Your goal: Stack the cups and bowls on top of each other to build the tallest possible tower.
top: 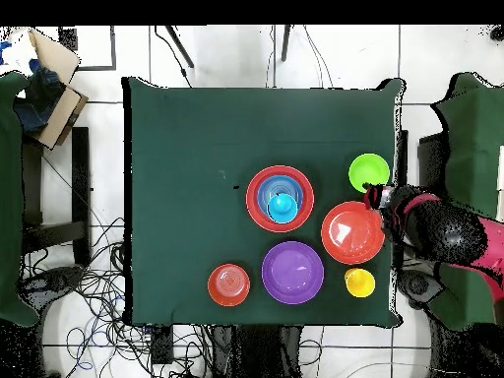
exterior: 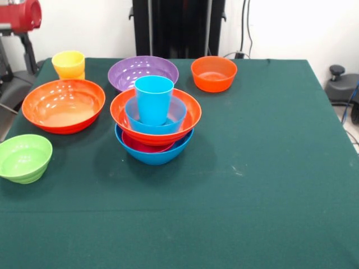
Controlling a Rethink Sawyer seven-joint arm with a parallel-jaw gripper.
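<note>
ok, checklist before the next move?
1. Tower stands straight, blue cup seated on top: ok.
2. Yellow cup upright and free to pick: ok.
3. Large orange bowl, purple bowl, small orange bowl, lime green bowl all open side up: ok.
4. Gripper away from the tower, beside the large orange bowl: ok.
5. Gripper open or shut: cannot tell.

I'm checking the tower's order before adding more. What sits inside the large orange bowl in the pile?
Inside the large orange bowl sits the medium blue bowl, with the blue cup upright in it. The cup and bowl cover the orange bowl's floor, so anything beneath them cannot be seen.
</note>
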